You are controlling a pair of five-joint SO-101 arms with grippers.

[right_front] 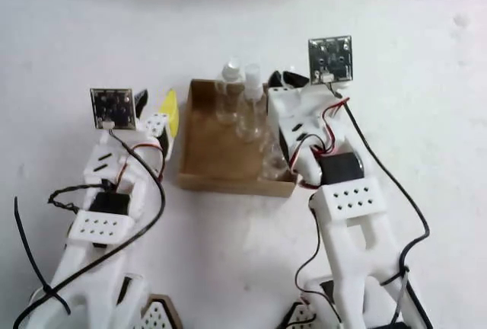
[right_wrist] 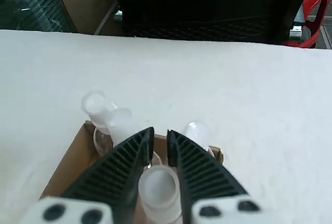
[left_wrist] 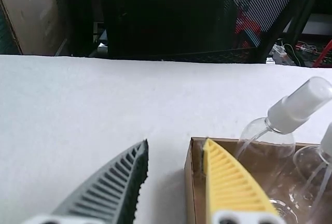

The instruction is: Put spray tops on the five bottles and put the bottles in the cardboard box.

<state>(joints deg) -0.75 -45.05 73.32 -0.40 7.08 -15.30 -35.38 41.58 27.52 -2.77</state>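
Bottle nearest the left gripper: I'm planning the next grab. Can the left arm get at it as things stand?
Probably yes, after a sideways shift. The left gripper is open astride the cardboard box's left wall, and the bottle stands just inside beside its yellow finger, nothing between them.

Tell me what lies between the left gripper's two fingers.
Left wrist view: bare table and a wall of the cardboard box. The left gripper is open: yellow finger at that wall, grey finger outside the box.
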